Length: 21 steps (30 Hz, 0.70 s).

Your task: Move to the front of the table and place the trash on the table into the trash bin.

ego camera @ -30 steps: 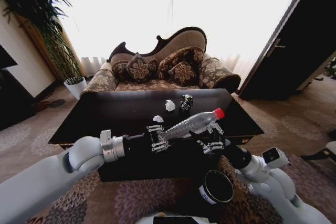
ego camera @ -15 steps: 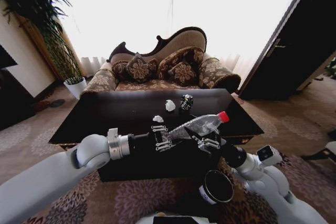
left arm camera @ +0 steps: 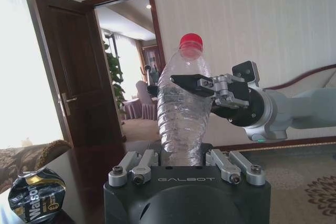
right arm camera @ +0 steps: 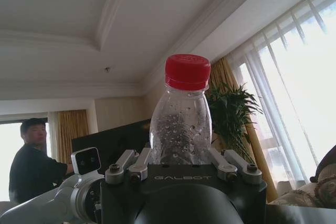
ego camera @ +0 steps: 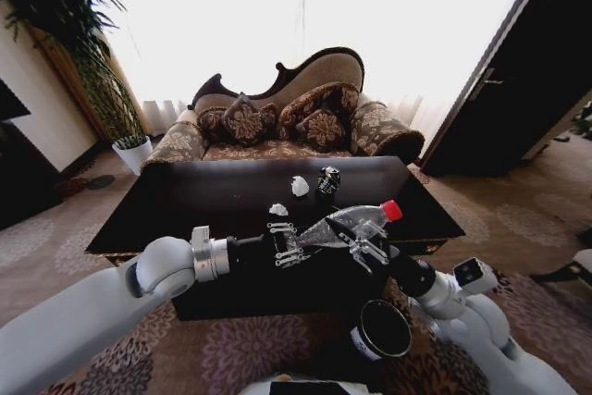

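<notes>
- Both grippers are on my bottle (ego camera: 350,222): left gripper (ego camera: 285,242) shut on its base, right gripper (ego camera: 368,245) closing on its neck end, above the table's (ego camera: 185,201) front edge.
- Bin (ego camera: 382,329) stands on the carpet below the table front, under the right arm.
- Left to do, I judge: two paper wads (ego camera: 299,186) and the crushed can (ego camera: 327,179) sit mid-table; nothing visibly binned.

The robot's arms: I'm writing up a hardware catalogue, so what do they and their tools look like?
Both arms have smooth, light grey-white shells and rounded joints. The left arm has a ribbed silver ring at the wrist. Each ends in a black housing marked GALBOT. The left tool and right tool have silver metal linkage fingers with black tips. A small camera box sits by the right wrist.
</notes>
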Available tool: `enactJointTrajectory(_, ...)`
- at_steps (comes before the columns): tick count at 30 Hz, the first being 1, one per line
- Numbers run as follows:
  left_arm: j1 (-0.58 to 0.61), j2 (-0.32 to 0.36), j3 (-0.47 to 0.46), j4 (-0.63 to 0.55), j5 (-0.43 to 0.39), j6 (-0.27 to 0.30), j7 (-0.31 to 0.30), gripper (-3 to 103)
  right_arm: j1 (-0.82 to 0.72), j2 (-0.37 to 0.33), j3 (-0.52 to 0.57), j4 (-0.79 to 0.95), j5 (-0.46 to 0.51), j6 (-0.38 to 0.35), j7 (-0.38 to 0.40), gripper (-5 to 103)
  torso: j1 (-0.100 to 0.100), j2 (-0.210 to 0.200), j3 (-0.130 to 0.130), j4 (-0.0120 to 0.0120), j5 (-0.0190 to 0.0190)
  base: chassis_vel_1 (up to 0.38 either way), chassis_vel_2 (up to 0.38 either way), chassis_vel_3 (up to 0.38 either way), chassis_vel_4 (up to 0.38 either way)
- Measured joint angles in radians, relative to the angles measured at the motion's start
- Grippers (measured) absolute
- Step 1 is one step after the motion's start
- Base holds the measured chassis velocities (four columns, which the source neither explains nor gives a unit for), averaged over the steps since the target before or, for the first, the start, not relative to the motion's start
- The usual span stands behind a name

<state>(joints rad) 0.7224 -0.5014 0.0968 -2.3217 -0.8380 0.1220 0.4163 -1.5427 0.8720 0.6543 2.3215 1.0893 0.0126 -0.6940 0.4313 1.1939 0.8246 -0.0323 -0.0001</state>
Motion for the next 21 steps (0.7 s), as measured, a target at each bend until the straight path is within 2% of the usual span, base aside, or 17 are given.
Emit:
enactJointTrajectory(2, 0.025, 0.011, -0.023, -0.017, -0.007, 0.008, -0.007, 42, -0.003, -0.001, 0.005, 0.003, -0.001, 0.0, -0.005, 30, 0.0, 0.0, 0.0, 0.0, 0.0, 0.0, 0.0, 0.0, 0.0)
enactJointTrajectory(4, 0.034, 0.015, -0.034, -0.023, -0.015, 0.01, -0.011, 42, -0.005, -0.002, 0.008, 0.004, -0.001, 0.0, -0.007, 30, 0.0, 0.0, 0.0, 0.0, 0.0, 0.0, 0.0, 0.0, 0.0)
enactJointTrajectory(5, 0.047, 0.022, -0.052, -0.033, -0.035, 0.012, -0.016, 52, -0.008, -0.002, 0.016, 0.004, -0.001, 0.002, -0.009, 27, 0.0, 0.0, 0.0, 0.0, 0.0, 0.0, 0.0, 0.0, 0.0)
enactJointTrajectory(6, 0.059, 0.029, -0.069, -0.043, -0.052, 0.013, -0.02, 57, -0.014, -0.002, 0.024, 0.004, -0.001, 0.006, -0.01, 25, 0.0, 0.0, 0.0, 0.0, 0.0, 0.0, 0.0, 0.0, 0.0)
enactJointTrajectory(8, 0.068, 0.034, -0.085, -0.052, -0.062, 0.012, -0.022, 57, -0.02, -0.002, 0.031, 0.003, -0.004, 0.01, -0.01, 25, 0.0, 0.0, 0.0, 0.0, 0.0, 0.0, 0.0, 0.0, 0.0)
enactJointTrajectory(11, 0.116, 0.053, -0.141, -0.091, -0.092, 0.009, -0.018, 74, -0.05, -0.004, 0.065, -0.001, -0.015, 0.028, -0.016, 25, 0.0, 0.0, 0.0, -0.0001, 0.0001, 0.0, 0.0, 0.0, 0.0)
enactJointTrajectory(12, 0.116, 0.053, -0.141, -0.091, -0.092, 0.009, -0.018, 74, -0.05, -0.004, 0.065, -0.001, -0.015, 0.028, -0.016, 25, 0.0, 0.0, 0.0, -0.0001, 0.0001, 0.0, 0.0, 0.0, 0.0)
enactJointTrajectory(13, 0.139, 0.055, -0.168, -0.105, -0.106, 0.008, -0.017, 80, -0.059, -0.004, 0.076, -0.002, -0.019, 0.034, -0.017, 25, 0.0, 0.0, 0.0, -0.0001, 0.0001, 0.0, 0.0, 0.0, 0.0)
enactJointTrajectory(14, 0.165, 0.056, -0.196, -0.117, -0.122, 0.008, -0.014, 80, -0.065, -0.004, 0.085, -0.004, -0.023, 0.038, -0.017, 25, 0.0, 0.0, 0.0, -0.0001, 0.0001, 0.0, 0.0, 0.0, 0.0)
enactJointTrajectory(17, 0.263, 0.037, -0.315, -0.149, -0.177, 0.008, -0.013, 95, -0.094, -0.002, 0.136, -0.015, -0.044, 0.06, -0.034, 25, 0.0, 0.0, 0.0, 0.0001, 0.0001, 0.0, 0.0, 0.0, 0.0)
enactJointTrajectory(18, 0.263, 0.037, -0.315, -0.149, -0.177, 0.008, -0.013, 95, -0.094, -0.002, 0.136, -0.015, -0.044, 0.06, -0.034, 25, 0.0, 0.0, 0.0, 0.0001, 0.0001, 0.0, 0.0, 0.0, 0.0)
enactJointTrajectory(21, 0.331, -0.002, -0.424, -0.151, -0.203, 0.008, -0.021, 100, -0.133, 0.004, 0.182, -0.017, -0.074, 0.087, -0.063, 25, 0.0, 0.0, 0.0, 0.0, 0.0, 0.0, 0.0, 0.0, 0.0)
